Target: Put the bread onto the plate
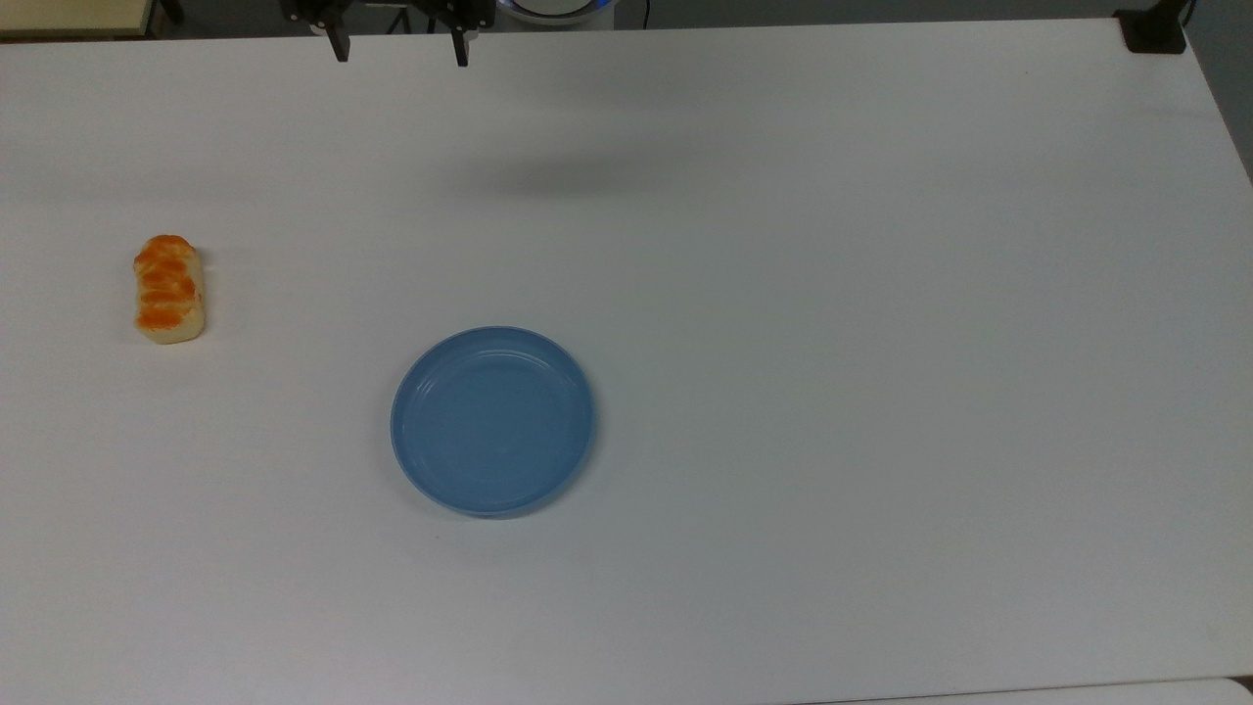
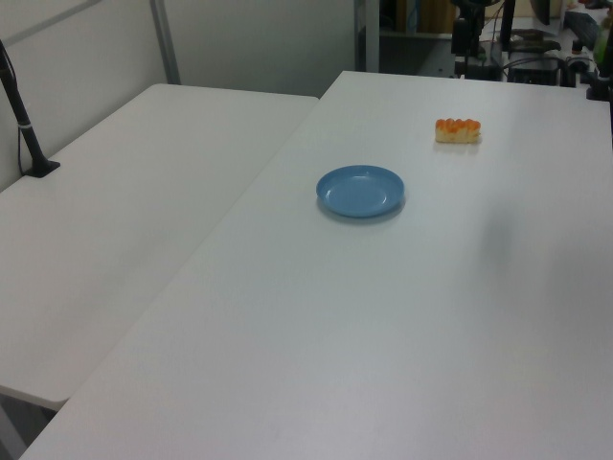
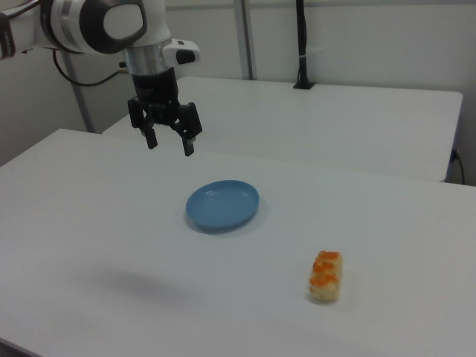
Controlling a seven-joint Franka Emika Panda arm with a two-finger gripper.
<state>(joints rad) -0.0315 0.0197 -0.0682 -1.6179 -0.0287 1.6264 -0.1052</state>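
Top view: my gripper [image 1: 396,47] at far table edge, fingers spread wide, holding nothing. Bread [image 1: 169,289] well off toward top view's left and nearer camera; plate [image 1: 492,420] nearer still, bare.

Left view: bread [image 2: 458,130] lies flat on table [image 2: 383,326], apart from plate [image 2: 360,191].

Right view: my gripper [image 3: 169,143] high above table, bread [image 3: 326,276] far below, toward right view's right. Plan: travel over bread, straddle short width, descend straight, squeeze gently.
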